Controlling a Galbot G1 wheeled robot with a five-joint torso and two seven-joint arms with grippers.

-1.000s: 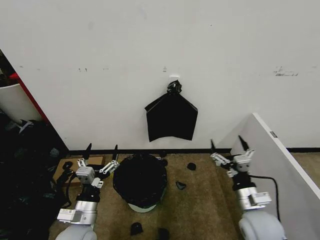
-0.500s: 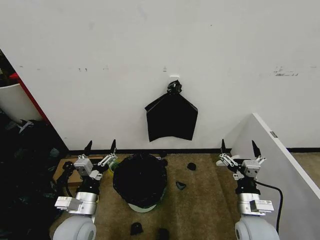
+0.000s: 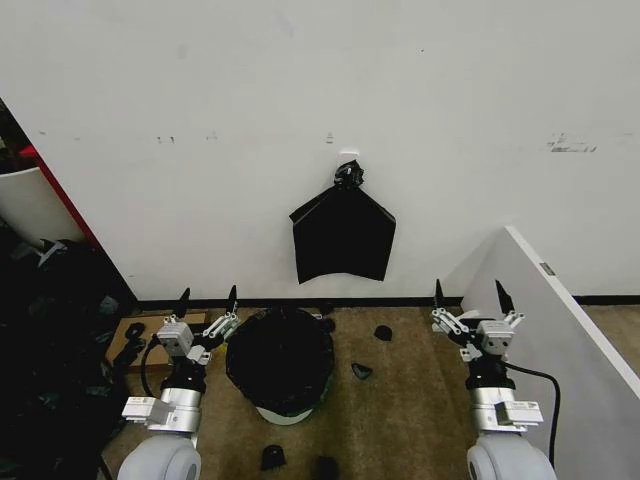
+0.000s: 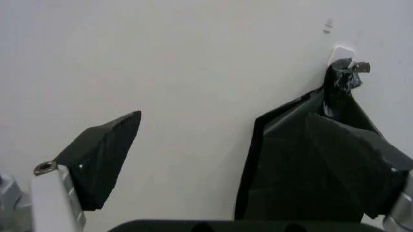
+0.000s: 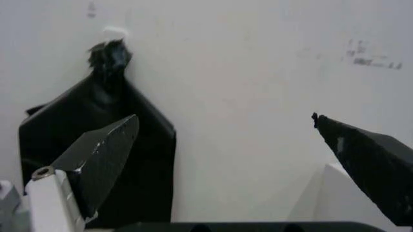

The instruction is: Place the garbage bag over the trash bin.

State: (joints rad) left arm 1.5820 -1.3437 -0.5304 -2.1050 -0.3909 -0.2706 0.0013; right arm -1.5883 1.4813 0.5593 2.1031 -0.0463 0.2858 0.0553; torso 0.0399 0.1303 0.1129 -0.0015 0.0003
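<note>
Nearest in, black scraps [image 3: 272,457] dot the floor [image 3: 400,420] in front of the bin [image 3: 284,411]. The bag [image 3: 280,358] sits draped over the bin's mouth, covering the rim. Left pincer [image 3: 208,299] hangs just beside the bag's left edge, fingers spread, gripping nothing. Right pincer [image 3: 468,295] is well apart on the right, also spread and empty, close against the slanted white panel [image 3: 570,340]. Further back, a black bundle [image 3: 343,236] hangs on the wall [image 3: 300,100].
</note>
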